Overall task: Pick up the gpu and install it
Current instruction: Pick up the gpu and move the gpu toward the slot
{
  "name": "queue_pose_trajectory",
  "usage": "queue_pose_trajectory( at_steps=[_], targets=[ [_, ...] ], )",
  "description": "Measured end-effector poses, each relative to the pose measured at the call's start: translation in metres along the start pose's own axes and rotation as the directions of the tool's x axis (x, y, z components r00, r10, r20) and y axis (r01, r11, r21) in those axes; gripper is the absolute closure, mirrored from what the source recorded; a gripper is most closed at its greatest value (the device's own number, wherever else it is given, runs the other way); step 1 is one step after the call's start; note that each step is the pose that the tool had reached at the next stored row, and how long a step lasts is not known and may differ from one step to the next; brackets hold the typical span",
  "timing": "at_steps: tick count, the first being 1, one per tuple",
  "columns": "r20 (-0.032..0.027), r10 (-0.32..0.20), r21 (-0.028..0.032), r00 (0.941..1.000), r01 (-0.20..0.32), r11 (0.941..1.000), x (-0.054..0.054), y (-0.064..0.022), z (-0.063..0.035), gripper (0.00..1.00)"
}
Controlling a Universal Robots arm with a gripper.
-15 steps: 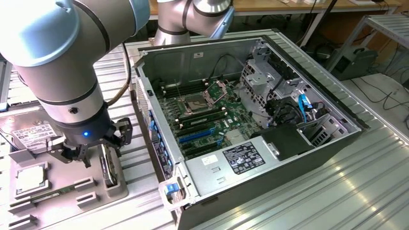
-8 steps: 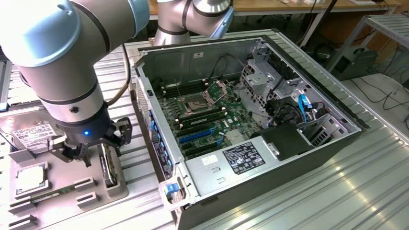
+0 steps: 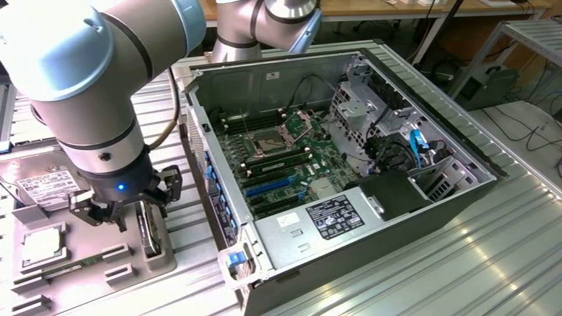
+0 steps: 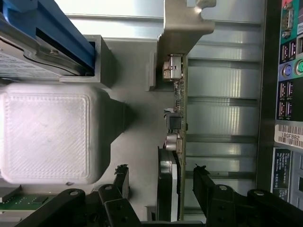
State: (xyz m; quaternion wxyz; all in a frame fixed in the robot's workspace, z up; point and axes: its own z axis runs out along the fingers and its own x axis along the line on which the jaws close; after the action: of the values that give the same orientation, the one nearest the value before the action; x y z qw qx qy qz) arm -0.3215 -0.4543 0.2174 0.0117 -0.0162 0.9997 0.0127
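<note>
The gpu (image 3: 151, 232) stands on edge in a grey holder (image 3: 154, 263) on the exterior view's left, beside the open computer case (image 3: 412, 197). In the wrist view the gpu (image 4: 178, 118) shows edge-on: a thin green board with a black cooler and a silver end bracket (image 4: 182, 28). My gripper (image 3: 123, 214) hangs just over it, open. In the wrist view my gripper (image 4: 161, 172) straddles the card's cooler end, one black fingertip (image 4: 122, 171) on each side with gaps, nothing held.
Inside the case the motherboard (image 3: 281, 164) lies exposed with blue slots (image 3: 268, 187). A labelled hard drive (image 3: 44, 184) and a processor (image 3: 42, 243) sit in the holder. A white block (image 4: 47, 132) and the case's rear ports (image 4: 289, 71) flank the card.
</note>
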Motion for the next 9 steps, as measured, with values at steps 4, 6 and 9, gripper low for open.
queue_pose_trajectory(
  at_steps=[4, 6, 9],
  targets=[
    [0.0002, 0.0, 0.0004, 1.0, 0.0, 1.0, -0.0012, 0.0, 0.0003, 0.34],
    [0.0001, 0.0, 0.0005, 1.0, 0.0, 1.0, -0.0013, 0.0, 0.0003, 0.34],
    [0.0001, 0.0, 0.0006, 1.0, 0.0, 1.0, -0.0015, 0.0, 0.0003, 0.34]
  ],
)
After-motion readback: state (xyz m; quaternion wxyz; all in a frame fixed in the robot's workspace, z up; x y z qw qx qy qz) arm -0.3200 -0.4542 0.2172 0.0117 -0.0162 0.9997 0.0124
